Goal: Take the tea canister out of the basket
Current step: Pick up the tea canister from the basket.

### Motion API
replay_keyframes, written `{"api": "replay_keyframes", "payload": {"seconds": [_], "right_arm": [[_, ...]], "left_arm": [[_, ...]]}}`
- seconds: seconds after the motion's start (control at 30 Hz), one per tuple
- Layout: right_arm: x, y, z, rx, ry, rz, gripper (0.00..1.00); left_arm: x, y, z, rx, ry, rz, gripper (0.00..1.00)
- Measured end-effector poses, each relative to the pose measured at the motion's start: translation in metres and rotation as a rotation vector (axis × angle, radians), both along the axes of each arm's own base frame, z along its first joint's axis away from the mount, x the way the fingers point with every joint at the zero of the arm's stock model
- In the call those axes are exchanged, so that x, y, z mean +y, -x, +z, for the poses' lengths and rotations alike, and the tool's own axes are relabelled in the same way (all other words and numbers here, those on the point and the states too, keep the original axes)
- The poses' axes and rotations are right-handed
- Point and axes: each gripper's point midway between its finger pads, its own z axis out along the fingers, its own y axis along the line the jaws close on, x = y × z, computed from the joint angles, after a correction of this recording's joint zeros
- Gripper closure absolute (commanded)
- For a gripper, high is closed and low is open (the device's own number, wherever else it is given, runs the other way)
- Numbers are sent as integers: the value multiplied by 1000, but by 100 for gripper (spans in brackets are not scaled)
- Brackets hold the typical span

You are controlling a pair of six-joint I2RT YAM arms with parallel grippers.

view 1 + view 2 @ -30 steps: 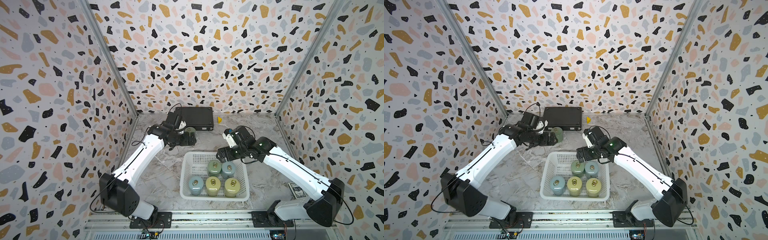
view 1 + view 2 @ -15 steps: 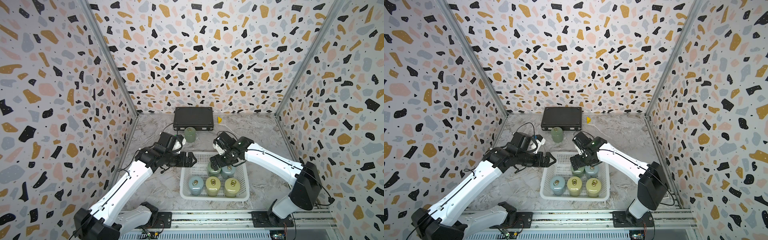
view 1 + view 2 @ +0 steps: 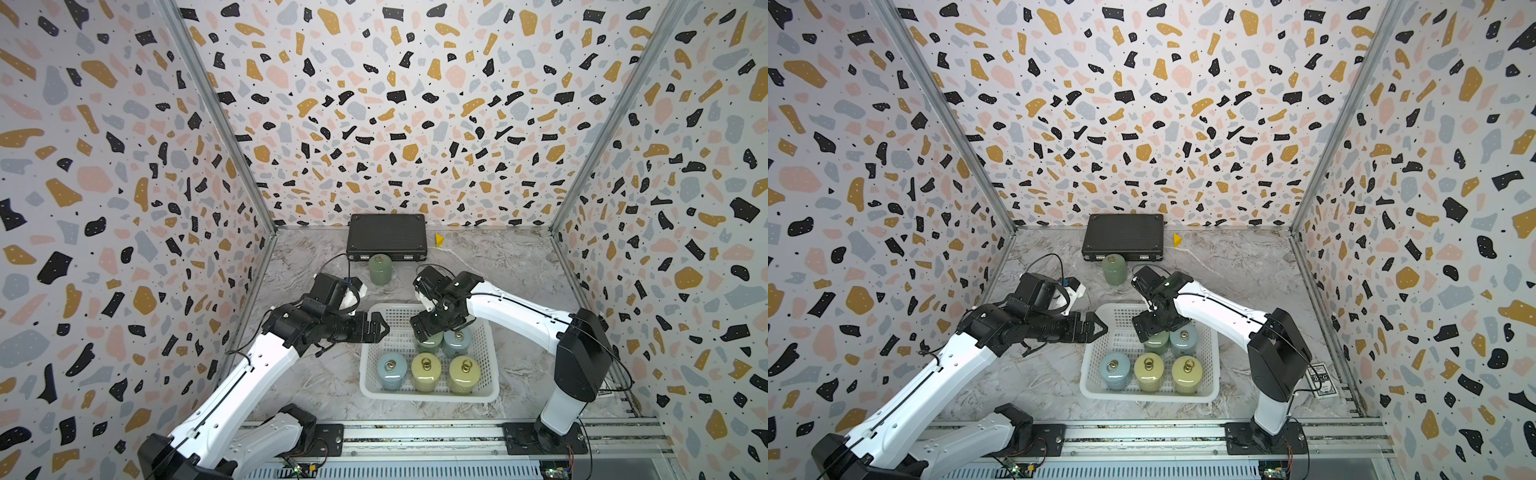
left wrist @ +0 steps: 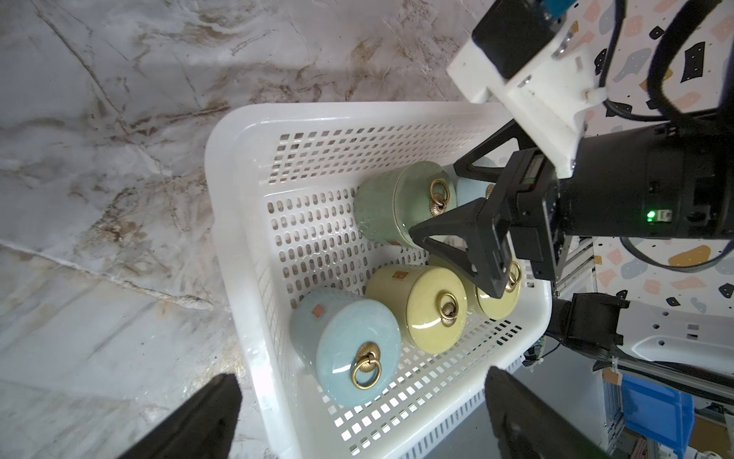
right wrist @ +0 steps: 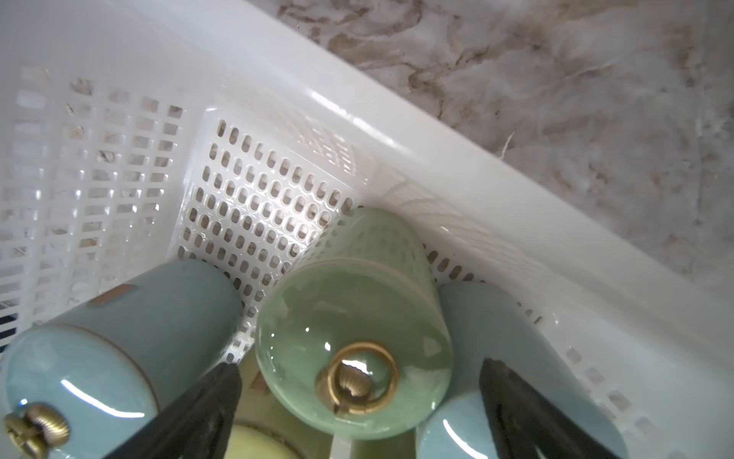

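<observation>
tea canister (image 5: 353, 318) in basket (image 5: 437, 179) | right end effector (image 5: 359, 367) spread wide, straddling its lid

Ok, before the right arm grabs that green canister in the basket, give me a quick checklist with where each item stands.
1. The right tool is open: ok.
2. It sits over the green canister, jaws either side of the lid: ok.
3. Finger room beside the blue canister next to it: cannot tell, they stand close.
4. The green canister stands upright: ok.
5. The left tool is open, empty and apart from the right tool: ok.
6. The basket is held steady: not ok, nothing grips it.
</observation>
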Motion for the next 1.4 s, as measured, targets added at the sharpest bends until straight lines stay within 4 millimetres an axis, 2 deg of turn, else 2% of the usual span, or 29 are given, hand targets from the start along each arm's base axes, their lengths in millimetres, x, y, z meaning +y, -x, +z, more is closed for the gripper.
{"api": "replay_keyframes", "payload": {"seconds": [0.43, 0.73, 0.87, 0.97, 1.2, 1.4], "right_arm": [[9, 14, -25, 25, 74, 55, 1], [15, 11, -41, 31, 105, 63, 1], [14, 9, -44, 26, 118, 60, 15], [12, 9, -44, 28, 126, 59, 22], [9, 10, -41, 32, 145, 60, 23], [11, 6, -18, 15, 145, 65, 23]], "left_arm": [[4, 8, -1, 6, -6, 1, 0], [7, 13, -2, 15, -10, 1, 0], [8, 14, -1, 14, -10, 1, 0], [8, 14, -1, 14, -10, 1, 0], [9, 14, -1, 9, -12, 4, 0], [13, 11, 0, -8, -30, 25, 0]]}}
